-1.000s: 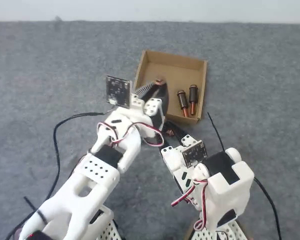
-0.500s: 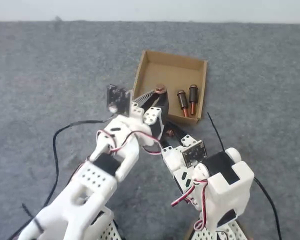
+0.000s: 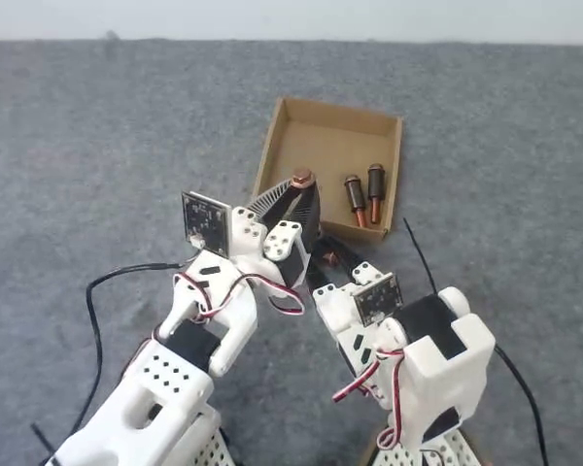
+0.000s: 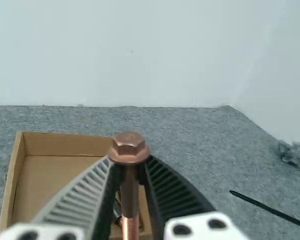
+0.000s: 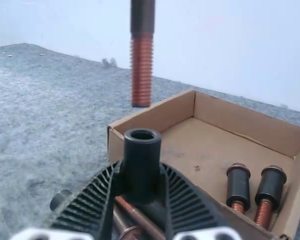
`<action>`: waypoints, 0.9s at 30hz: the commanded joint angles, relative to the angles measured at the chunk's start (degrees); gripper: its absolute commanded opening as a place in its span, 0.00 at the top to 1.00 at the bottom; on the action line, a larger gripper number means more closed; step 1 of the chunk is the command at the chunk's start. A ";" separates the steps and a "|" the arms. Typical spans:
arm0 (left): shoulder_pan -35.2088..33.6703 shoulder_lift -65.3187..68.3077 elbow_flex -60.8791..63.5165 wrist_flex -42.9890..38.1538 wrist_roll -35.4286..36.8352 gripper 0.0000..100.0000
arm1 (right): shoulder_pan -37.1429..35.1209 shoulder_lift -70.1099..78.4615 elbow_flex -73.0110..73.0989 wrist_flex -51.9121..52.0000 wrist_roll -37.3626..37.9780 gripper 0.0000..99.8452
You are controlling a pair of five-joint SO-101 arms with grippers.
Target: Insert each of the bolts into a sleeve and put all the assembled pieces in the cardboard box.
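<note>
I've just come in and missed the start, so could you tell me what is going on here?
The left tool is shut on a copper bolt, head up. The right tool is shut on a black sleeve, held upright with its opening upward. The bolt's threaded end hangs above that opening and is not yet inserted. Two assembled pieces already lie in the cardboard box.

Cardboard box [image 3: 269, 146] is sitting on the bench [image 3: 117, 126]; two assembled pieces [image 3: 354, 192] are lying side by side in its right part. Left hand [image 3: 299, 194] is holding a bolt [image 4: 127, 150] upright over the box's near-left corner. Right hand [image 5: 141, 169] is holding a sleeve [image 5: 142, 150] upright before the box, lower than the bolt, not touching it.
</note>
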 commanded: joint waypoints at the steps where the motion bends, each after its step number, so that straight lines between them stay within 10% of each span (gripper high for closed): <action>1: 0.18 -2.73 0.13 0.18 0.35 0.99 | -0.22 -2.86 1.93 0.22 0.26 0.99; 27: 0.09 -2.64 1.01 -3.78 0.53 0.99 | -0.22 -2.86 1.93 0.22 0.26 0.99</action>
